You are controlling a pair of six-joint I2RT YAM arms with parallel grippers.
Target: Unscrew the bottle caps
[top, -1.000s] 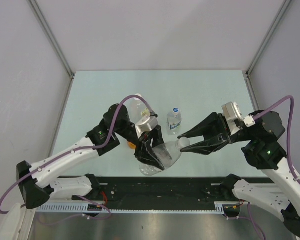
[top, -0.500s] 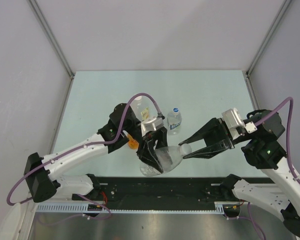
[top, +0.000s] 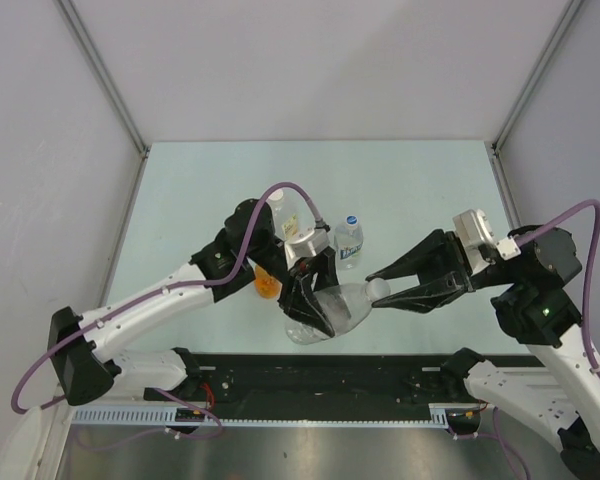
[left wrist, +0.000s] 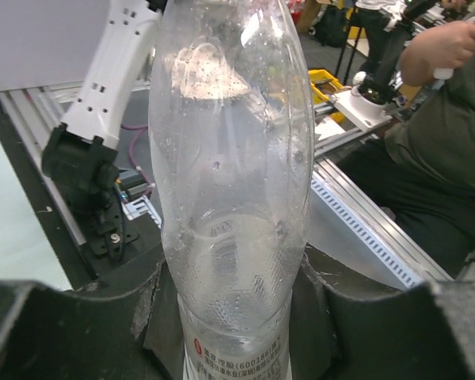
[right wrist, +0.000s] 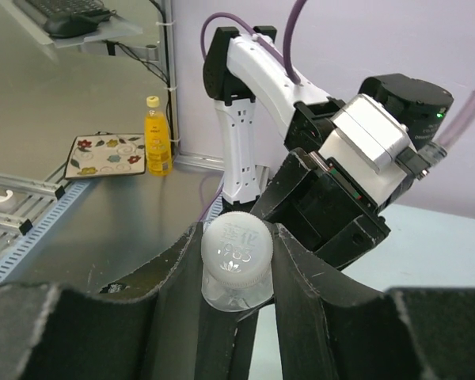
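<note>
My left gripper (top: 310,305) is shut on the body of a clear bottle (top: 332,308) and holds it tilted, neck toward the right, near the table's front edge. The bottle fills the left wrist view (left wrist: 233,198), pinched between the pads (left wrist: 332,317). Its white cap (top: 377,290) sits between the jaws of my right gripper (top: 379,291), which press on both sides of the cap (right wrist: 236,252). A mid-sized bottle with a blue label (top: 349,243) and a blue cap stands upright behind. The largest bottle (top: 284,210) stands partly hidden behind the left arm.
An orange patch (top: 267,285) shows under the left forearm; I cannot tell what it is. Both arms cross the front middle of the table (top: 430,180). The black front rail (top: 310,385) lies just below the held bottle.
The held bottle and both grippers have shifted slightly right.
</note>
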